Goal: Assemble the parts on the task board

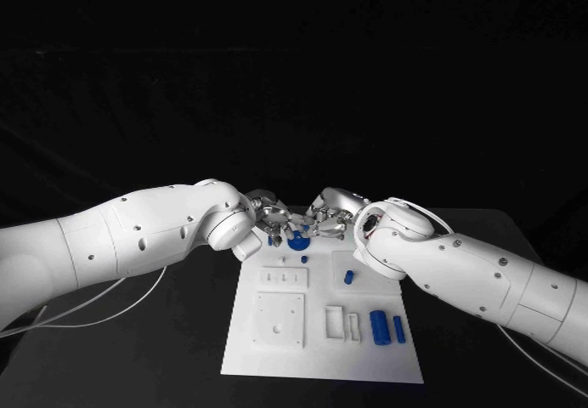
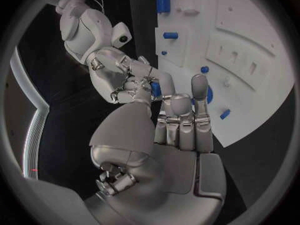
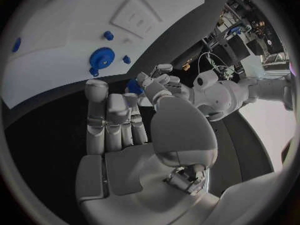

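Observation:
The white task board (image 1: 321,348) lies in the middle of the table. Both hands meet over its far end. My right hand (image 1: 329,214) curls its fingers round a small blue part (image 2: 155,89), also seen as the blue part (image 3: 133,87). My left hand (image 1: 272,217) has its fingertips right against that same part; whether it also grips it is unclear. A blue gear (image 3: 100,58) sits on the board just below the hands, the gear (image 2: 208,94) half hidden behind a left finger. Other blue parts lie on the board: a short peg (image 1: 349,276) and two cylinders (image 1: 379,327).
The board has raised white blocks with slots (image 1: 283,276) and a square plate (image 1: 279,320). Black table surrounds it. White cables (image 1: 98,310) trail under my left arm. Both forearms flank the board's far half.

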{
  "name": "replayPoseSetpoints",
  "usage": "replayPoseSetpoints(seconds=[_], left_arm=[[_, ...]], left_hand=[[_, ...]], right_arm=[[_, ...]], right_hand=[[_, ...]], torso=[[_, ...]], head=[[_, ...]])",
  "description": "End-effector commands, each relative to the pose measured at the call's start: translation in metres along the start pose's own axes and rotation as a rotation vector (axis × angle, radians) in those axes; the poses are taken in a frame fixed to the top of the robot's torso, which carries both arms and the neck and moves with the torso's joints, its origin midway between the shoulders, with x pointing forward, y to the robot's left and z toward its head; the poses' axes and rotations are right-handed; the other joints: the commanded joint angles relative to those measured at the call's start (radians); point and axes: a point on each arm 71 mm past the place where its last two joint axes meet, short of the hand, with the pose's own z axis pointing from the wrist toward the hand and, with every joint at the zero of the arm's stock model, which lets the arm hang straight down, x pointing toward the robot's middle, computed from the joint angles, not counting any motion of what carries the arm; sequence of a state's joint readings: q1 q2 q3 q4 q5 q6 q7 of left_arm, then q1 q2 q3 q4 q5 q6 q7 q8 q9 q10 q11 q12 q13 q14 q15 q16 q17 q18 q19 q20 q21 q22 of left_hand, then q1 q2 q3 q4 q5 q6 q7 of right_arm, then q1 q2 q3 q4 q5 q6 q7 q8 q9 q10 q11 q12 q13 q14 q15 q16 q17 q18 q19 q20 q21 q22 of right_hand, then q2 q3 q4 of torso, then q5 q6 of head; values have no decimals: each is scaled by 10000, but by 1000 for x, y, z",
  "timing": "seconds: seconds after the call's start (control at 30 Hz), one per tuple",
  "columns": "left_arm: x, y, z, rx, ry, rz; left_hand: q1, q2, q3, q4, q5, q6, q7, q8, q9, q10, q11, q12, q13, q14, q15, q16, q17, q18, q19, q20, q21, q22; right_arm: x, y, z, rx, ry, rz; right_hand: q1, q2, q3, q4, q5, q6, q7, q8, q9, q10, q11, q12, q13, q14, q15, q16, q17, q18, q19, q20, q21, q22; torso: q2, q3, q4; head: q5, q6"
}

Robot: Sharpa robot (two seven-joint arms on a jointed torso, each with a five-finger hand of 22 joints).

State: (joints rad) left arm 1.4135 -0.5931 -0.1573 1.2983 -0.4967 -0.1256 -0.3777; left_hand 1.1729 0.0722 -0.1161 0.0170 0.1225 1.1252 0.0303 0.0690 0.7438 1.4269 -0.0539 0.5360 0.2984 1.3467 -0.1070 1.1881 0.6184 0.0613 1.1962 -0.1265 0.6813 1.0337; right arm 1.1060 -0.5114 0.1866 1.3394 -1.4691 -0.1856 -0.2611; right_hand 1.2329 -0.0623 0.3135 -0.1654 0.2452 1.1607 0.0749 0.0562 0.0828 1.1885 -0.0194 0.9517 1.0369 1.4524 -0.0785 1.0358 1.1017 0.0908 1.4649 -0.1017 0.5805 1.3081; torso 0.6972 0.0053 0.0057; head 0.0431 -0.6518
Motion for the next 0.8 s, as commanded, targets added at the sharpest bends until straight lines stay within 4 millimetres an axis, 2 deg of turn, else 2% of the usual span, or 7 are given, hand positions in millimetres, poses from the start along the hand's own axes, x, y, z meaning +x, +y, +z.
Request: replayPoseSetpoints(seconds=[0.03, 0.13, 0.4, 0.77, 0.8], left_arm=[[2, -3, 0, 150, 122, 195], [3, -3, 1, 85, 116, 392], [5, -1, 2, -160, 49, 661], [6, 0, 3, -248, 132, 737], [6, 1, 3, -253, 144, 738]], left_hand=[[41, 76, -13, -91, 55, -75, -5, -53, -43, -49, 5, -39, 16, -83, -6, 8, -6, -145, 65, 8, -69, 43], [37, 59, -82, -186, 70, -54, -3, -51, -119, -41, 2, -35, 19, -77, -8, 26, 17, -154, 103, 3, -161, 166], [-148, -90, -186, -81, 59, -59, 13, -51, -140, -27, 9, -34, 20, -61, -7, 38, 41, -154, 132, 2, -214, 243], [-161, -52, -135, -15, 212, -43, 2, -49, -152, -22, 4, -45, 15, -57, -8, 31, 35, -157, 168, 0, -305, 347], [-146, -35, -122, -16, 312, -29, -5, -48, -149, -19, 2, -45, 16, -51, -13, 39, 47, -158, 182, -3, -328, 377]], right_arm=[[3, 3, 0, -73, 184, -183], [3, 3, 0, -81, 190, -184], [3, 4, -1, -80, 239, -196], [4, 4, 0, -9, 345, -264], [4, 4, 0, -4, 356, -270]], right_hand=[[8, -105, 15, 48, 35, -30, 5, 68, 12, 38, -24, -5, -14, 25, -72, -5, 2, -62, 521, -47, 45, 415], [15, -111, 20, 62, 51, -9, -1, 71, 19, 48, -28, 8, -6, 26, -76, -6, 2, -63, 525, -51, 70, 418], [15, -111, 20, 62, 51, -9, -1, 71, 19, 48, -28, 8, -6, 26, -76, -6, 2, -63, 525, -51, 70, 418], [10, -122, 8, 97, 26, -2, -5, 70, 26, 62, -30, 22, 2, 28, -76, 1, 11, -68, 524, -51, 78, 411], [10, -122, 8, 97, 26, -2, -5, 70, 26, 62, -30, 22, 2, 28, -76, 1, 11, -68, 524, -51, 78, 411]], torso=[[5, -2, 2], [9, -3, 0], [10, -5, -8], [7, -2, 3], [7, -4, 3]], head=[[-6, 0], [11, -12], [13, -49], [28, -63], [27, -63]])
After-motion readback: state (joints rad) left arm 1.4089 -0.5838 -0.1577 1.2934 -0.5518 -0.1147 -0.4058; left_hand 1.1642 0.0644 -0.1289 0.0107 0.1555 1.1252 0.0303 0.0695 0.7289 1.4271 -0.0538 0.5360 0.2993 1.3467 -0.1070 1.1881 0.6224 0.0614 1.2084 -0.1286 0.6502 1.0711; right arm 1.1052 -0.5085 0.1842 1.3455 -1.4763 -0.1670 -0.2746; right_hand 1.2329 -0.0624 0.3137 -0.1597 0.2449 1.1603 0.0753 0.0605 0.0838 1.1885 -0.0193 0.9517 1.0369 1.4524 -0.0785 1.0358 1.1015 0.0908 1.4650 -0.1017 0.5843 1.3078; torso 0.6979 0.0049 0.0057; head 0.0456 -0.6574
